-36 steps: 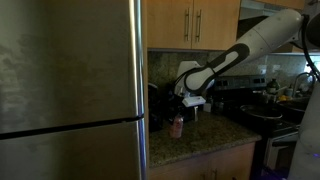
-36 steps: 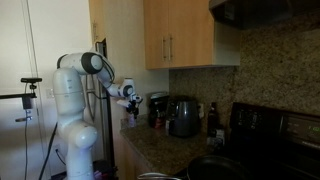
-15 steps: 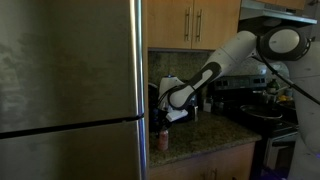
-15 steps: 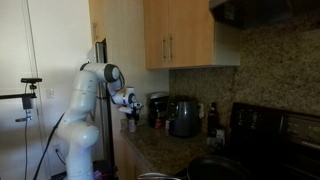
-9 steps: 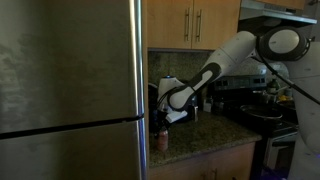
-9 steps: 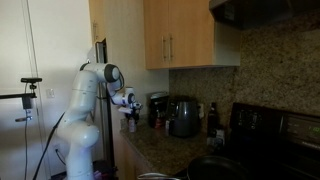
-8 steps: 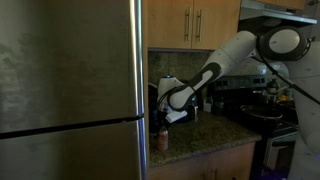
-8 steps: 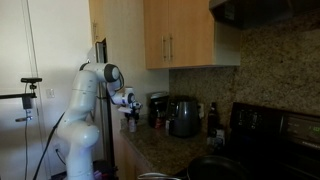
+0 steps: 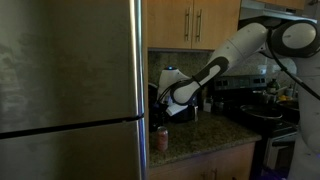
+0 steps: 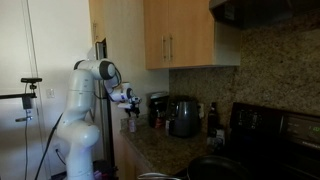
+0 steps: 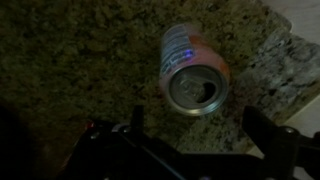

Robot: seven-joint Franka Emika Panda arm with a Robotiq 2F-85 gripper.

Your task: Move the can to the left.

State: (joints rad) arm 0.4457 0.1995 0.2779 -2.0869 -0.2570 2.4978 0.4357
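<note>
The can point(image 9: 162, 138) stands upright on the speckled granite counter point(image 9: 205, 132), close to the refrigerator's side; it also shows as a small pinkish can point(image 10: 131, 124) near the counter's end. From above, the can point(image 11: 193, 74) shows its silver top and pink side. My gripper point(image 9: 168, 108) hangs just above the can and apart from it, as the gripper point(image 10: 130, 104) also shows. In the wrist view the gripper point(image 11: 200, 125) is open, its dark fingers point(image 11: 264, 129) spread wide with only counter between them and nothing held.
A tall stainless refrigerator point(image 9: 70, 90) stands right beside the can. A black appliance point(image 10: 183, 117) and other dark items sit further along the counter. Wooden cabinets point(image 10: 180, 35) hang overhead. A stove point(image 9: 270, 115) lies beyond. The counter's edge point(image 11: 296, 28) runs near the can.
The gripper has opened and let go of the can, then risen a little above it. The can stays standing where it was set down.
</note>
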